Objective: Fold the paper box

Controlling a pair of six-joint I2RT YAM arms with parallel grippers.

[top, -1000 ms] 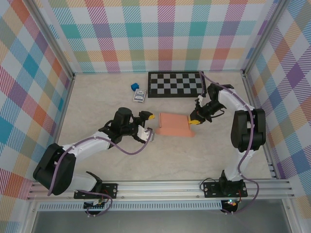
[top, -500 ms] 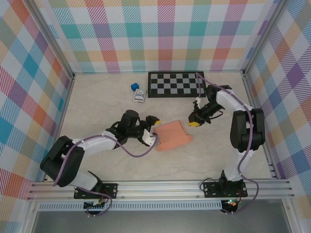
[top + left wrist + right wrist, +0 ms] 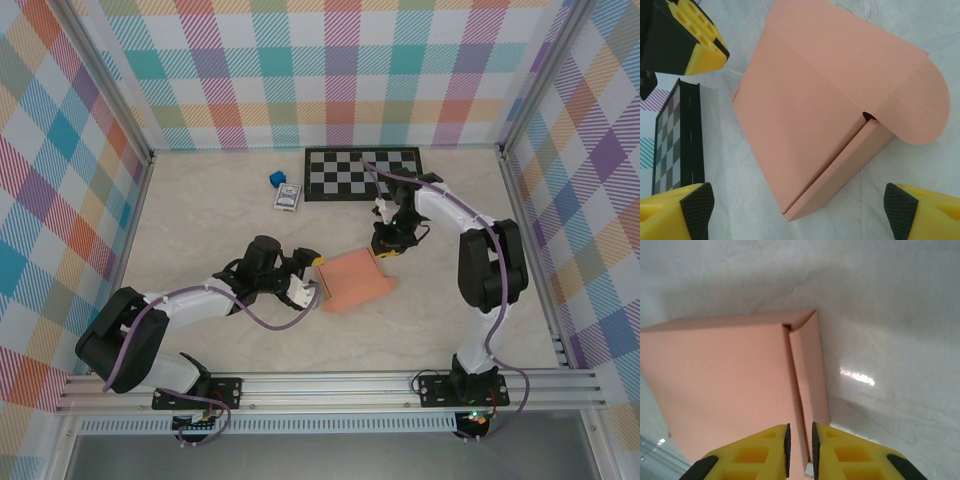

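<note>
Left gripper [image 3: 312,276] has its fingers spread wide with nothing between them, facing the left end of the paper box [image 3: 356,281] and just beside it, not touching as far as I can see. Right gripper [image 3: 385,249] sits at the box's far right corner. On its wrist view the fingers are almost pressed together with only a thin slit, and the box's end-flap seam runs right into that slit. Can't tell if it nips the cardboard or is merely over it. Box is mid-table [image 3: 200,215], in front of the checkerboard mat [image 3: 362,173] and well apart from it. It looks mostly folded, a flat-ish wedge, with its long axis roughly left-right and skewed so the right end is further back. A rounded tuck flap [image 3: 920,107] sticks out loose at the near right corner, pointing right. Judgement: the left arm is squarely on the long axis, so a push or brace from the left comes first, and the right gripper is closer to the open flap end.
</note>
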